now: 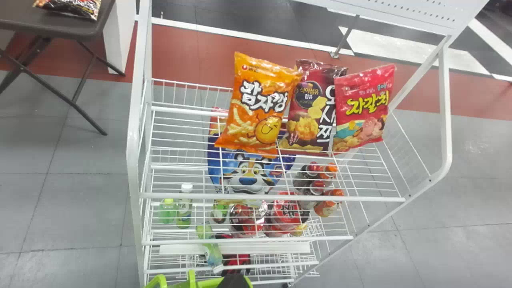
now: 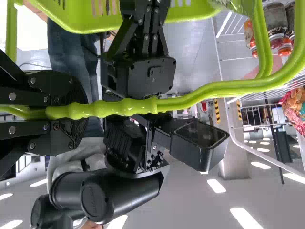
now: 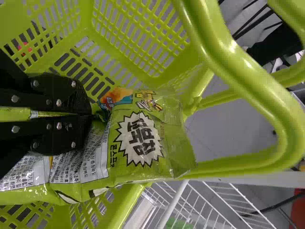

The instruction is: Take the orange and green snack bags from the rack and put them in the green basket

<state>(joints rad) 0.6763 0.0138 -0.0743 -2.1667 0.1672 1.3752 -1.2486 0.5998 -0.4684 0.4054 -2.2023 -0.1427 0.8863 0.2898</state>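
Orange bag [image 1: 258, 108]: printed with a yellow face
Green bag [image 3: 121, 169]: marked with a white starburst
Basket [image 3: 86, 24]: coloured lime green

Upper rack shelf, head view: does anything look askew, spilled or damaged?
Slightly askew: the orange snack bag tilts toward the maroon bag, its upper corner overlapping it. I see no spill or tear there.

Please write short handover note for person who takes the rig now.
Left gripper: shut on the handle of the green basket.
Right gripper: shut on the green snack bag, at the basket.
Orange snack bag: on the rack's upper shelf, beside a dark red bag.
Done: green bag off the rack, not yet released.
To do: release it inside the basket, then fetch the orange one.
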